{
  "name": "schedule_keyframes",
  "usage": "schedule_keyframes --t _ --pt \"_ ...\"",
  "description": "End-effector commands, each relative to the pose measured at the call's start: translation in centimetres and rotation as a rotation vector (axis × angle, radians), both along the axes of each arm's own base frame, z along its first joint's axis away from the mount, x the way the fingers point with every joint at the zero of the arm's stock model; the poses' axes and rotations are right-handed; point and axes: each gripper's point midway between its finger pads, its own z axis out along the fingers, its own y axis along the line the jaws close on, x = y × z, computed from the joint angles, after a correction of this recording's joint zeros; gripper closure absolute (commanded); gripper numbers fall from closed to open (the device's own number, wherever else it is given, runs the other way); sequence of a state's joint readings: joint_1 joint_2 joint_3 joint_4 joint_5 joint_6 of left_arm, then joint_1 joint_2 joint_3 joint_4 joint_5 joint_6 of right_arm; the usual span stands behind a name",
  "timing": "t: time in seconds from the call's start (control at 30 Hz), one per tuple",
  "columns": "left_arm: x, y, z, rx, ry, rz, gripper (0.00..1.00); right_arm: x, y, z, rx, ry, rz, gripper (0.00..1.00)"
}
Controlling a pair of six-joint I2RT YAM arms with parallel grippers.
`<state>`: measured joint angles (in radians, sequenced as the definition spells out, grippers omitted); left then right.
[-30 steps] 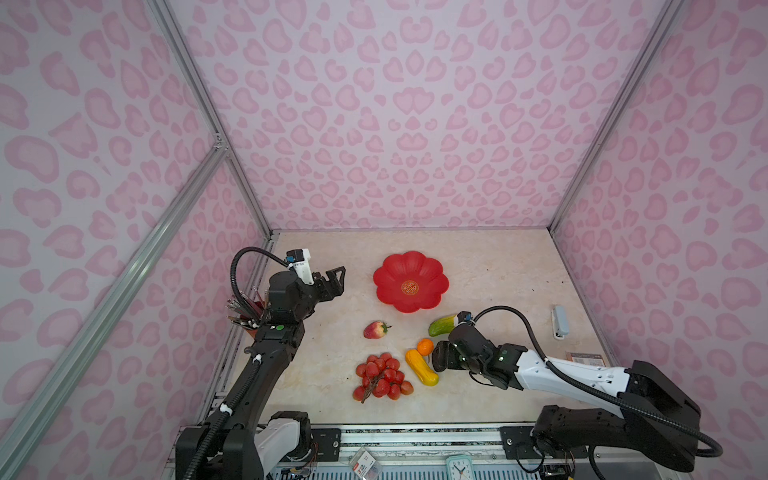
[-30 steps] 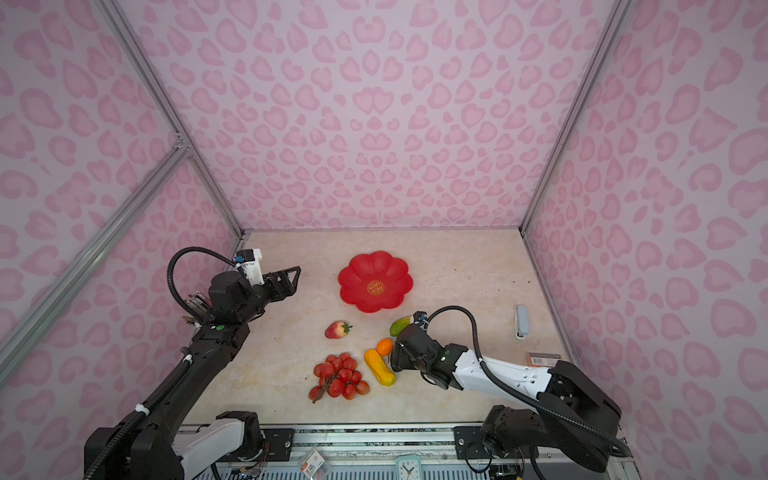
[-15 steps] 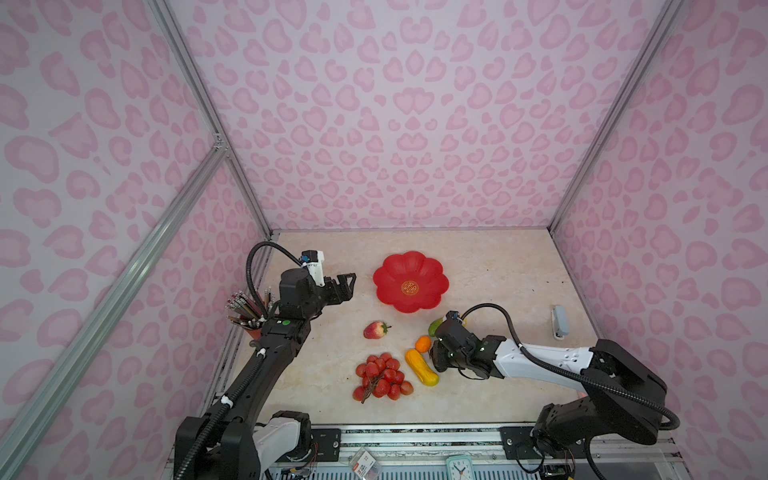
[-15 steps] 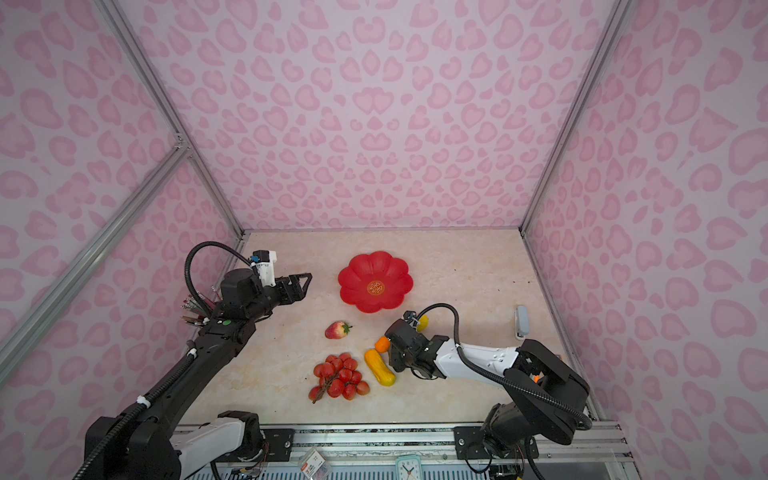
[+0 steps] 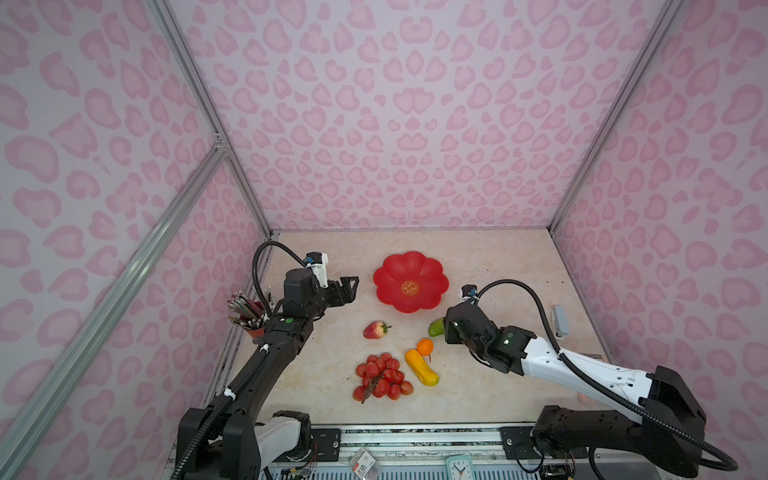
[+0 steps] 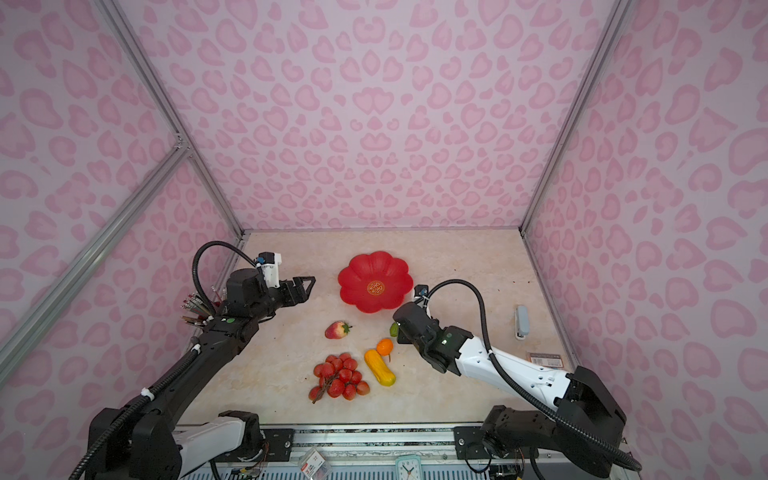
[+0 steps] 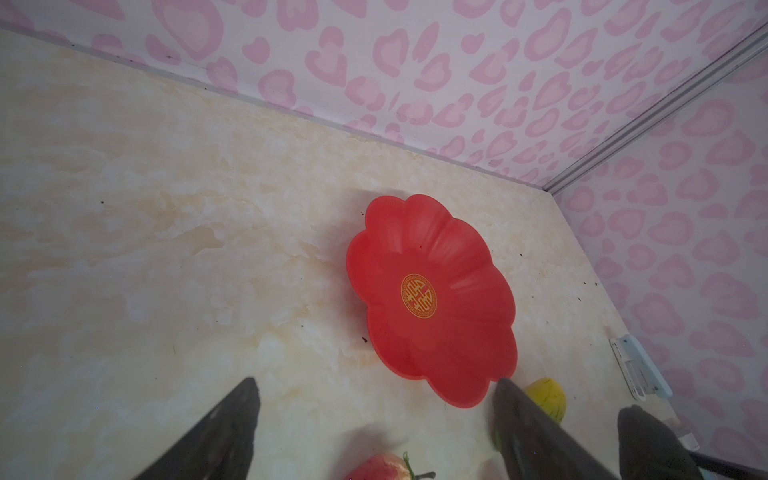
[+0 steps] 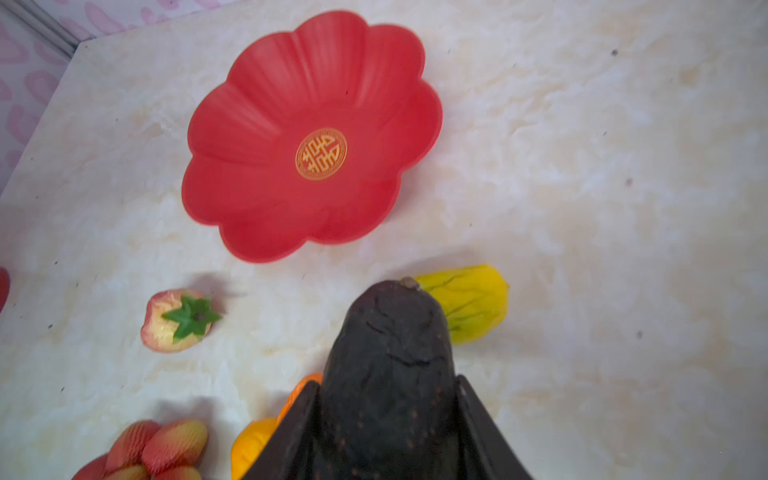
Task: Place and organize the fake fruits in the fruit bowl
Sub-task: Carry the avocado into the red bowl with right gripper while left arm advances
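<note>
Odds and ends around a cream marbled table (image 5: 498, 266) in a pink booth
Walls (image 5: 395, 124) printed with pink heart-like blotches close the table in on the left, far and right sides, with grey metal posts (image 5: 199, 91) at the corners. In both top views a red cup (image 5: 253, 330) packed with pencils (image 5: 243, 305) stands at the left edge, and a grey-blue stapler (image 5: 560, 320) lies close to the right wall. Nearer than the stapler, a flat pack with a brownish label (image 6: 546, 359) lies by the same wall. Beyond the near edge, below a metal rail (image 5: 415, 432), sit a small teal clock (image 5: 459, 469) and, left of it, a small clear packet (image 5: 365, 469)
</note>
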<state>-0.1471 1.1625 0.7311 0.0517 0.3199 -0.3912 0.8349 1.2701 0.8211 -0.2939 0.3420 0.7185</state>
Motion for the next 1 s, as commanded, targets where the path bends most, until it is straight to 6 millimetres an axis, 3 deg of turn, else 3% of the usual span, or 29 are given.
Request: schedule_keyframes --t 0.0,0.13,0.33,0.47,0.77,0.87,0.97 --pt "-0.4 -0.5 0.4 -0.018 -0.004 -0.021 0.11 4.2 0.4 2.6 -0.022 -0.102 -0.019 0.56" --pt "-1.6 -0.9 -0.5 -0.018 0.027 -0.032 0.12 9.1 3.5 2.6 -0.047 -0.091 0.069 0.56" --pt "-3.8 -1.9 -2.2 -0.006 0.081 -0.055 0.13 14.4 8.1 -2.1 -0.166 0.054 0.201 0.56" --pt "-5.4 -2.0 -3.8 0.065 0.122 -0.052 0.13 17.2 10.1 -4.9 -0.147 0.09 0.225 0.56" --pt "-7.4 -3.8 -6.1 0.184 0.174 -0.116 0.13 20.1 11.4 -11.6 -0.177 0.213 0.232 0.53" --pt "-7.8 -4.3 -7.2 0.237 0.199 -0.133 0.14 20.4 11.4 -12.2 -0.162 0.235 0.219 0.44" --pt "-7.9 -4.9 -8.4 0.28 0.223 -0.155 0.14 20.9 11.1 -11.1 -0.127 0.222 0.207 0.33"
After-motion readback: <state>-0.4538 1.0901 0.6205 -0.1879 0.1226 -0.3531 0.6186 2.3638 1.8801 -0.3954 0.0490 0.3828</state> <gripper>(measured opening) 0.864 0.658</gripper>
